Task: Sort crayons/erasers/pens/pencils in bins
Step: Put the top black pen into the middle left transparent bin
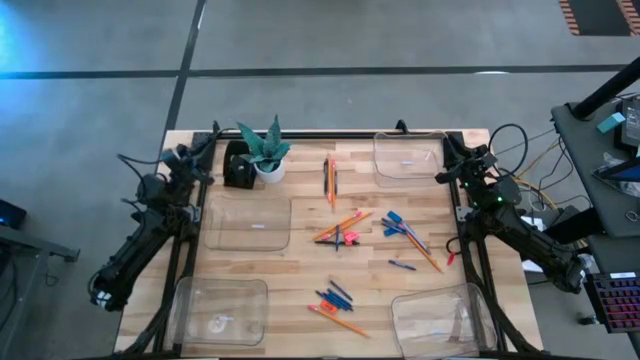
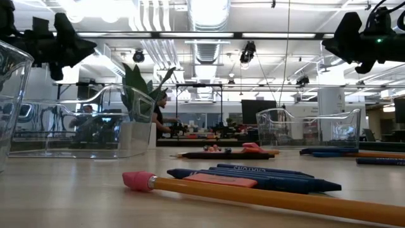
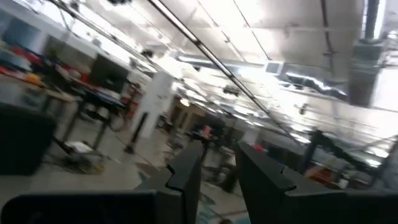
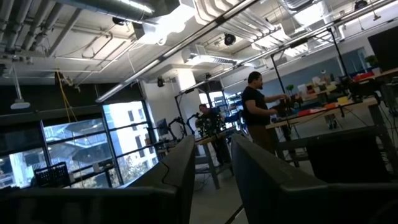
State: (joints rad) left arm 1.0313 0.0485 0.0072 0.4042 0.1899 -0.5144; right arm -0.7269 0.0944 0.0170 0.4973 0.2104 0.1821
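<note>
Wooden surface [image 1: 300,270], both arms at its edges, the left one moving, nothing held.

Left gripper [image 1: 205,143]: raised at the far left corner of the surface, near the black pot. In the left wrist view its fingers [image 3: 186,171] stand slightly apart with a narrow gap, nothing between them; the view past them is the room and ceiling, not the surface.

Right gripper [image 1: 447,150]: raised at the far right corner, just beside the far right bin. In the right wrist view its fingers [image 4: 180,168] are likewise a little apart, gap bare. Beyond them, a person [image 4: 255,112] stands at a workbench in the room.

Bins: four clear trays. One far right [image 1: 407,158], one left of centre [image 1: 247,222], one near left [image 1: 220,310], one near right [image 1: 445,318]. No sticks visible in any; small marks on the tray floors too faint to identify.

Pencils and other sticks lie loose on the surface, between the bins:
- a pair of orange pencils [image 1: 330,180] side by side at far centre, right of the plant;
- a crossed cluster of orange and dark sticks [image 1: 340,230] at centre, with something small and pink among them;
- blue sticks with one long orange pencil [image 1: 412,236] to the right of that;
- a single short blue stick [image 1: 402,265] lying apart;
- blue sticks and an orange pencil [image 1: 335,303] near the front edge.

Low view: a yellow-orange pencil with pink eraser tip [image 2: 253,195] lies closest, blue crayons [image 2: 259,177] just behind it.

Potted plant [image 1: 266,152] in a white pot beside a black pot [image 1: 239,165], far left of centre.
</note>
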